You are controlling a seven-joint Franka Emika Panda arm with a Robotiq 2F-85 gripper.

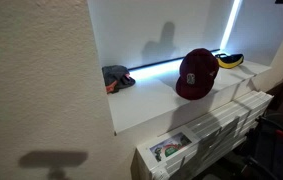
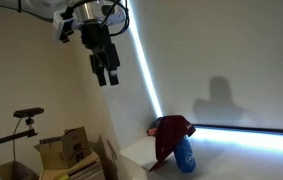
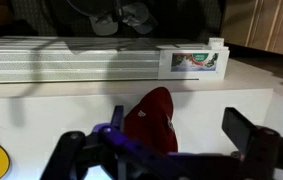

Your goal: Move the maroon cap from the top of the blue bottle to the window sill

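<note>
The maroon cap rests over the blue bottle on the white window sill. It shows in both exterior views, and in the wrist view it lies below and between my fingers. The bottle is hidden under the cap in one exterior view and in the wrist view. My gripper is open and empty, hanging well above the cap and apart from it. In the wrist view both fingers frame the cap.
A grey and orange cloth item lies on the sill to one side of the cap. A yellow and black cap lies on the other side. A white radiator stands below the sill. Cardboard boxes stand on the floor.
</note>
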